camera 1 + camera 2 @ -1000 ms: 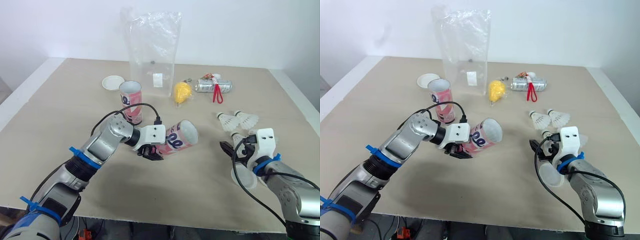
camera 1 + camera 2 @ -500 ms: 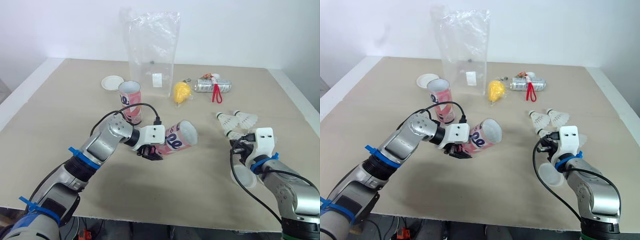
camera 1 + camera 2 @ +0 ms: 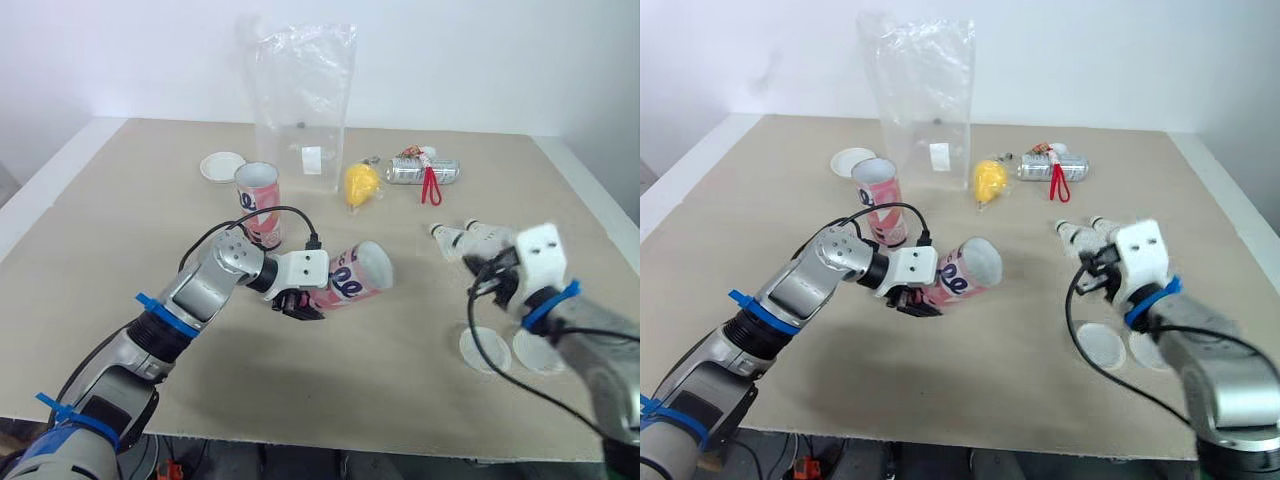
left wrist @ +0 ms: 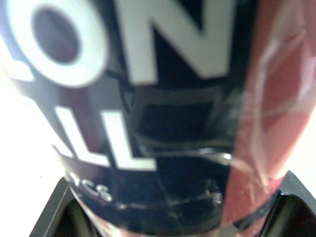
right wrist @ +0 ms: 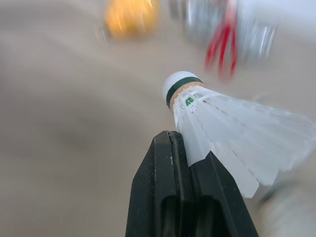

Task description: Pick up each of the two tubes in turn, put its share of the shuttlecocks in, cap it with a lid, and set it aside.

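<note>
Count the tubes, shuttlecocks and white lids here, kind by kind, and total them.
Tubes: 2, the upright tube and the held tube in the left gripper.
Shuttlecocks: 4, three table shuttlecocks and the held shuttlecock in the right gripper.
White lids: 3, the far lid and two near lids.
Total: 9.

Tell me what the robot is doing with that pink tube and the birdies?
The robot is filling tubes with shuttlecocks. Its left gripper holds a pink tube above the table, tilted with its open mouth toward the other arm. Its right gripper pinches one shuttlecock by the feathers, not yet in the tube. Three more shuttlecocks and two white lids lie on the table nearby, and a second tube stands upright behind.
</note>
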### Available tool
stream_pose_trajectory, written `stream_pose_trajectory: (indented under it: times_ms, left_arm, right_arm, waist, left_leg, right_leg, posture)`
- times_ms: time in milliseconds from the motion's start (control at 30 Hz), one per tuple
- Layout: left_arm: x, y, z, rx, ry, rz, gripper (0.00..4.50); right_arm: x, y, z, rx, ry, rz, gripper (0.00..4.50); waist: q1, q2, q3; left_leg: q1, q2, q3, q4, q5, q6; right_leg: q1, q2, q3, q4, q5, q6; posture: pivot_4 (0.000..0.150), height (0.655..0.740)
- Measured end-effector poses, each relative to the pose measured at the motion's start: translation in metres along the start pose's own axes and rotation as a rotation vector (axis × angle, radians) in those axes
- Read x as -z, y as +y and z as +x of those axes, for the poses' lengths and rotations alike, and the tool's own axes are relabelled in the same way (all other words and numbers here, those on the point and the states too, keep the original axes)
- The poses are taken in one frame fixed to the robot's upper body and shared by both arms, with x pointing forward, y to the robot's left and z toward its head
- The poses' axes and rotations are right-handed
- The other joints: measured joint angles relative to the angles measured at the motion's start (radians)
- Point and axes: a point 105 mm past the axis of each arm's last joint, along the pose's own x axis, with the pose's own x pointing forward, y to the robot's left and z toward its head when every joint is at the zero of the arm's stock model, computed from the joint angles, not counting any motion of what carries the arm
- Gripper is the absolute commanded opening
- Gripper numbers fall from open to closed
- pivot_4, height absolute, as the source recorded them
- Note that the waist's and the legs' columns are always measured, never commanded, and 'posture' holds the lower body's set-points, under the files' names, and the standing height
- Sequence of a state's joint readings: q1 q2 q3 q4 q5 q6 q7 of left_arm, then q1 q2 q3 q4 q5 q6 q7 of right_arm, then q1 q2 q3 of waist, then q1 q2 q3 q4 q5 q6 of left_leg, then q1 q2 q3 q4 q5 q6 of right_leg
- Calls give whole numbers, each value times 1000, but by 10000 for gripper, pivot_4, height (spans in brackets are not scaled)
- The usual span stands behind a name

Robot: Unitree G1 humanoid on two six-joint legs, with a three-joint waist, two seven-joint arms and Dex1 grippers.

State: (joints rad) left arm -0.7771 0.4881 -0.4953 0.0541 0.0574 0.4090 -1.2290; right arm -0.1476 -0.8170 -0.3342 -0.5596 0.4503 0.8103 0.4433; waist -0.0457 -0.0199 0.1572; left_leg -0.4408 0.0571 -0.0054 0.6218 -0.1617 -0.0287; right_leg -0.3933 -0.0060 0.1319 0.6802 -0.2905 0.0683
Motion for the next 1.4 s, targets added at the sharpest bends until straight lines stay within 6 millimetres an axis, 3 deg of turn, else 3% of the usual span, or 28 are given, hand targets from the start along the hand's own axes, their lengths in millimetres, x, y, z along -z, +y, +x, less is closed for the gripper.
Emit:
stream_pose_trajectory:
  times_ms: [33,100,233,333,467,667,900,933,1000,1033,1200,1233,1400]
  left_arm:
    - [0,0,1,2,-2,-7,29360]
    - [0,1,1,6,-10,-17,29360]
    - [-1,5,4,16,-26,-51,29360]
    - [-2,7,4,16,-29,-58,29360]
    - [-2,7,4,16,-32,-61,29360]
    - [-2,6,4,8,-35,-67,29360]
    - [-3,4,4,4,-37,-66,29360]
    - [-4,4,4,3,-37,-67,29360]
    - [-4,3,3,-2,-36,-68,29360]
    - [-4,2,3,-5,-37,-64,29360]
    - [-3,2,3,-9,-33,-66,29360]
    - [-3,2,3,-10,-32,-66,29360]
    - [-1,2,1,-11,-26,-60,29360]
  right_arm:
    - [-19,-1,-5,-53,-57,-93,951]
    - [-37,4,-10,-150,-105,-221,951]
    - [-68,36,-25,-476,-224,-564,951]
    - [-71,58,-28,-654,-271,-711,951]
    - [-74,71,-24,-749,-325,-763,951]
    - [-63,75,-4,-824,-312,-841,951]
    - [-67,80,8,-874,-339,-934,951]
    - [-66,81,8,-895,-331,-938,6912]
    - [-67,81,6,-918,-329,-940,14014]
    - [-69,81,5,-931,-333,-931,20374]
    - [-76,78,-2,-962,-342,-888,41934]
    - [-82,75,-4,-957,-356,-831,44668]
    - [-115,53,-12,-873,-382,-547,44668]
  waist:
    - [0,-1,0]
    - [0,-1,0]
    - [0,-2,1]
    - [-1,-3,1]
    - [-1,-3,2]
    - [-1,-3,2]
    - [2,-2,2]
    - [2,-2,2]
    - [2,-2,2]
    - [2,-2,2]
    - [2,-2,2]
    - [1,-2,3]
    - [1,-2,3]
  left_leg:
    - [2,1,-1,0,0,0]
    - [3,0,-1,0,0,0]
    - [2,-1,-1,1,0,0]
    - [2,-1,-1,1,0,0]
    - [1,-1,-1,0,0,0]
    - [1,-1,-1,0,0,0]
    - [1,-1,-2,-1,0,0]
    - [1,-2,-2,-1,0,0]
    - [1,-1,-2,-1,0,0]
    - [1,-1,-2,-1,0,0]
    - [1,-1,-2,-1,0,0]
    - [1,-1,-2,-1,0,0]
    - [2,-1,-2,-2,0,0]
  right_leg:
    - [3,1,-1,0,-1,-1]
    - [3,1,-1,0,-1,-2]
    - [4,0,0,-1,-2,0]
    - [3,0,0,-1,-2,0]
    - [3,-1,0,-1,-2,1]
    - [3,-1,0,0,-2,1]
    - [3,-1,-1,0,-1,3]
    - [3,-1,-1,0,-1,3]
    - [3,-1,-1,0,-2,3]
    - [3,-1,-1,0,-2,3]
    - [3,-1,-1,0,-2,3]
    - [3,-1,-1,0,-1,2]
    - [3,-1,-1,0,2,-4]
  posture:
    - [1500,7400]
    - [1500,7400]
    - [1500,7400]
    - [1500,7400]
    - [1500,7400]
    - [1500,7400]
    - [1500,7400]
    - [1500,7400]
    - [1500,7400]
    - [1500,7400]
    - [1500,7400]
    - [1500,7400]
    - [1500,7400]
